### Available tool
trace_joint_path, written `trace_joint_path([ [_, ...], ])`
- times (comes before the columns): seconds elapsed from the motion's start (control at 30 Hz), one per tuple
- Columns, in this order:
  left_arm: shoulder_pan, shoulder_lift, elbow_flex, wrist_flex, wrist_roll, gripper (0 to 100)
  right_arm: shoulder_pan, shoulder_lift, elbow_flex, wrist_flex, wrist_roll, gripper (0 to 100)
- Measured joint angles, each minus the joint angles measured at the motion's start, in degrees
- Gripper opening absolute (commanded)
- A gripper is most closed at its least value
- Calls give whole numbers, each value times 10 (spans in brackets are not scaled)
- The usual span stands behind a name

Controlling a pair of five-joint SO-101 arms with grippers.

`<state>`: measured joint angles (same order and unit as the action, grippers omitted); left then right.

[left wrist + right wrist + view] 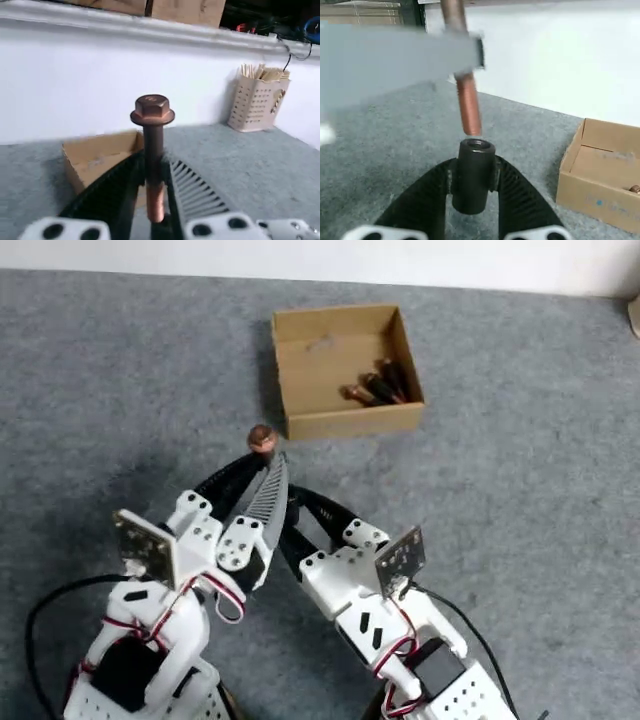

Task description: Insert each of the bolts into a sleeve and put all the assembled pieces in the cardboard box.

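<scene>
Table: grey, felt-like table [520,500]; both arms are at its near side and the box lies farther out.
Box: open brown cardboard box [350,423], with dark, copper-headed assembled pieces [380,386] lying together against one side wall.
Left gripper: the left gripper [152,167] is just short of the box, its fingers clamped on the bolt's shank.
Right gripper: the right gripper [473,172] sits beneath the left one, its black fingers closed round the sleeve.
Sleeve: short black cylindrical metal sleeve [472,187], upright with its open end up.
Bolt: copper-coloured hex-head flanged bolt [153,145], upright and head up. Its tip is directly over the sleeve's mouth, seemingly just clear of it, though contact is hard to judge.
</scene>
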<state>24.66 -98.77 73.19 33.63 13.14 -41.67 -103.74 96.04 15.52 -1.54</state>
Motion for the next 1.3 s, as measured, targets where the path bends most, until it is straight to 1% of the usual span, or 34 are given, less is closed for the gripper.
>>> trace_joint_path([
  [0.43,-2,-1,8,0,-1,6,-6,0,0,2,0,5],
  [0.5,9,-1,8,0,0,6,-6,0,0,2,0,5],
  [0.63,52,-3,36,0,-3,6,-5,0,0,11,0,5],
  [0.9,53,-1,42,0,-3,6,-5,-1,0,18,0,5],
  [0.97,53,-2,42,18,-3,6,-5,-1,0,18,0,5],
  [1.07,54,-4,50,74,1,7,-6,0,0,18,1,5],
  [1.13,54,-9,55,98,19,7,-8,0,0,19,2,5],
  [1.23,48,-9,55,102,33,14,-8,1,0,19,2,5],
  [1.3,43,-9,55,104,38,69,-8,1,0,19,2,5],
])
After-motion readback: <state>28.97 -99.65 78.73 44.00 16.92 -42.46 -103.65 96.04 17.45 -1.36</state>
